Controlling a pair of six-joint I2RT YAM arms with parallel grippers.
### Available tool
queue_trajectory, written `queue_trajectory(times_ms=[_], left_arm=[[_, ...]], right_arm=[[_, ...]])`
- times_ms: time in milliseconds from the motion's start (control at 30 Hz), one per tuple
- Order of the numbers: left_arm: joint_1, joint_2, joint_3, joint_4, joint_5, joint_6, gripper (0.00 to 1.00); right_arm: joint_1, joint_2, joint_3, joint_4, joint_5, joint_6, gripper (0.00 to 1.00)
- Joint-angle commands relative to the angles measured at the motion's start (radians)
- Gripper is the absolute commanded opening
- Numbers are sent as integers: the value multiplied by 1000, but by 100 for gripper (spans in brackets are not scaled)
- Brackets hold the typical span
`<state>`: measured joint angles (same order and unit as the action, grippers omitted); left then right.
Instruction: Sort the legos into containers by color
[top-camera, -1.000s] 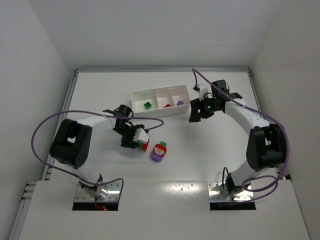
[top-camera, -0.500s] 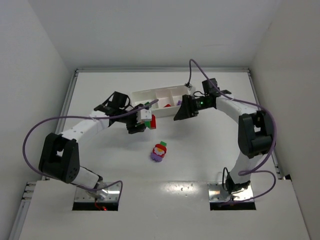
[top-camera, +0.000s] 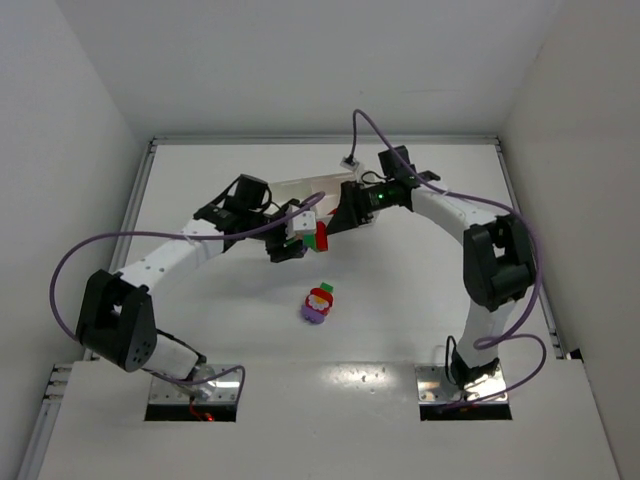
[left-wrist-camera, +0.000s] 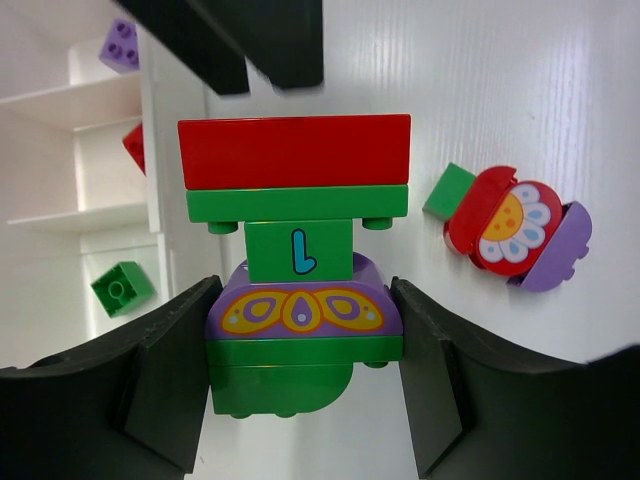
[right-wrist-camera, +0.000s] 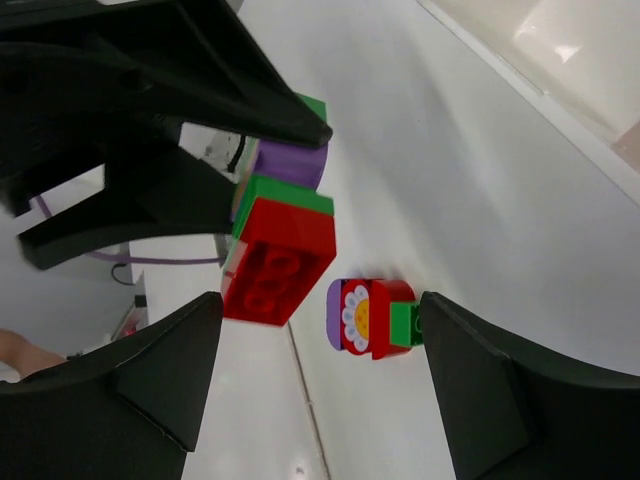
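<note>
Both arms sit closer to tray (left-wrist-camera: 170, 140) vs 0.5 s ago. My L jaws are clamped on mixed clump (left-wrist-camera: 296, 260), just in front of tray. Its long axis pts red end at my R jaws, which are wide apart w/ red just ahead.

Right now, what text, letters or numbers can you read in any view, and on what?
"L": teal letter on the small green plastic brick midway up the stack in the left claw.
No other text: the purple curved brick and the red round flower brick carry only pictures.
</note>
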<state>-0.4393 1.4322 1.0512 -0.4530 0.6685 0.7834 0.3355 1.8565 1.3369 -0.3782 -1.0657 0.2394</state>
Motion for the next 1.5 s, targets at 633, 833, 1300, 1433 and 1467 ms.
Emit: queue_trajectory(times_ms=[633, 833, 1300, 1433, 1467], left_arm=[[-47, 16, 58, 40, -14, 8, 33], [-47, 16, 58, 40, -14, 8, 33], [-6, -4, 9, 40, -63, 39, 28], [14, -22, -32, 40, -63, 50, 28], [25, -23, -42, 40, -63, 50, 28]], right_arm=[[79, 26, 78, -19, -13, -28, 72], [79, 26, 87, -19, -37, -28, 34], [34, -29, 47, -30, -76, -28, 0], [13, -42, 38, -30, -85, -28, 0], [13, -42, 38, -30, -85, -28, 0]])
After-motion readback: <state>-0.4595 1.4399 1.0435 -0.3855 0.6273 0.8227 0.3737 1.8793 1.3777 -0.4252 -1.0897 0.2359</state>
